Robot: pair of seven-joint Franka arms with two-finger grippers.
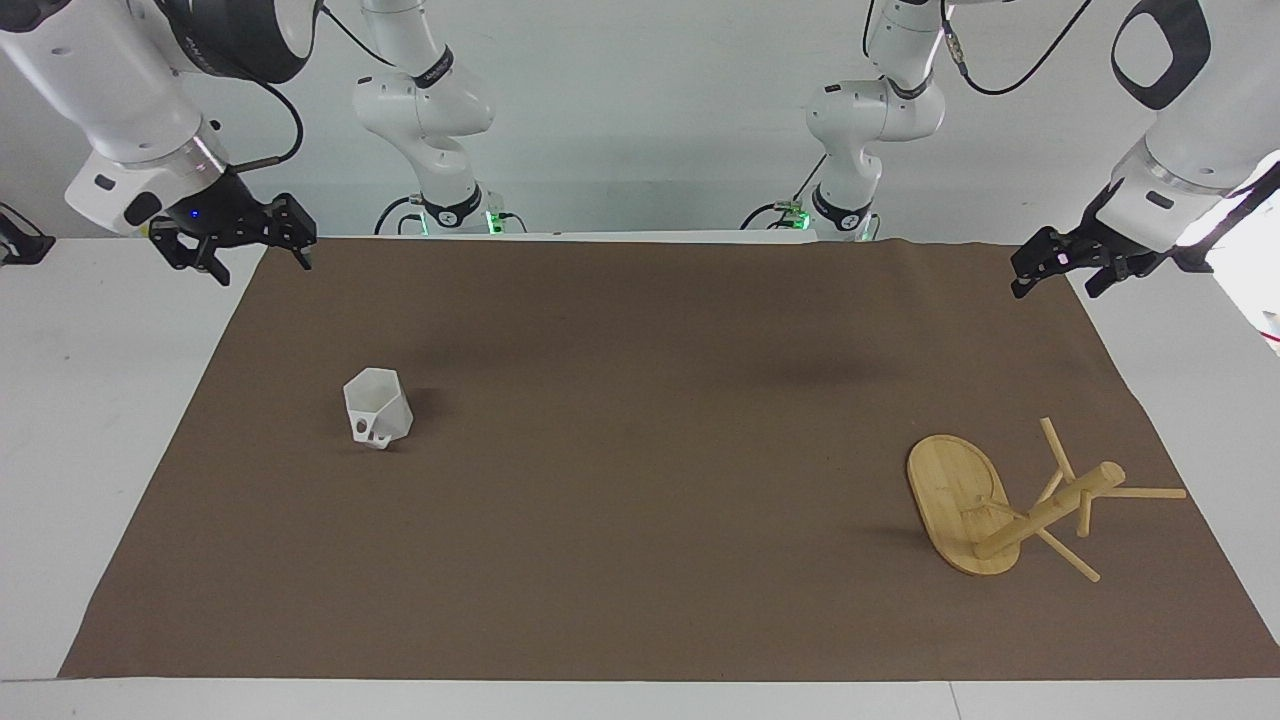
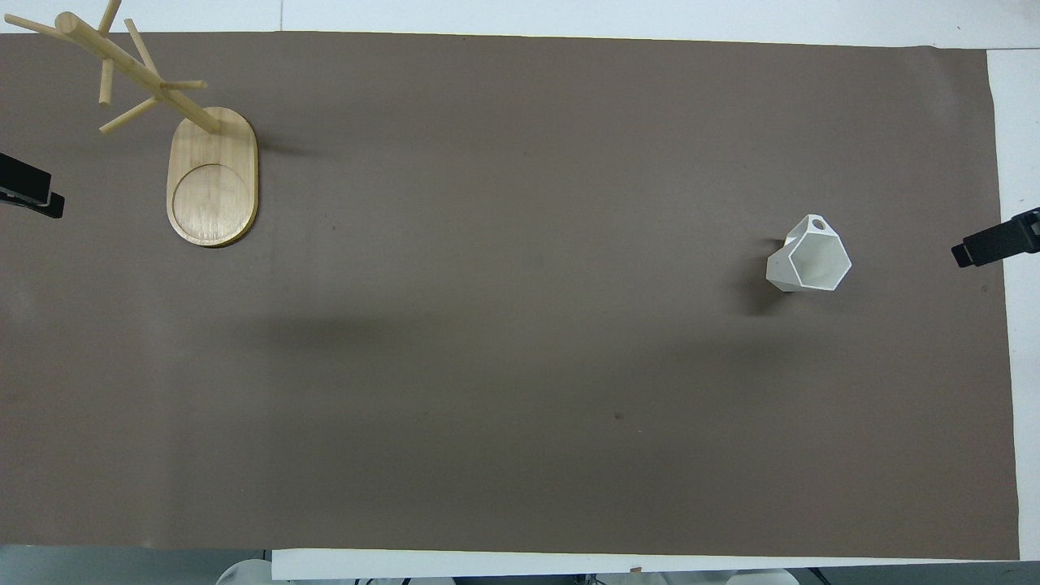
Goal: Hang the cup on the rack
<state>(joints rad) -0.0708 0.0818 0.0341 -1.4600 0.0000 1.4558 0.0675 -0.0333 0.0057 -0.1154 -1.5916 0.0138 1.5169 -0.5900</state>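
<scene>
The white faceted cup (image 1: pixel 378 408) (image 2: pixel 808 260) stands upright on the brown mat toward the right arm's end, its small handle loop turned away from the robots. The bamboo rack (image 1: pixel 958 495) (image 2: pixel 213 179) stands on its oval base toward the left arm's end, and its pegs are bare. My right gripper (image 1: pixel 260 262) (image 2: pixel 995 244) hangs open and holds nothing above the mat's edge at its own end, well apart from the cup. My left gripper (image 1: pixel 1057 283) (image 2: pixel 31 193) hangs open with nothing in it above the mat's edge at its own end, and that arm waits.
A brown mat (image 1: pixel 640 560) covers most of the white table (image 1: pixel 100 400). Nothing but the cup and the rack lies on it. The two arm bases stand at the table's edge nearest the robots.
</scene>
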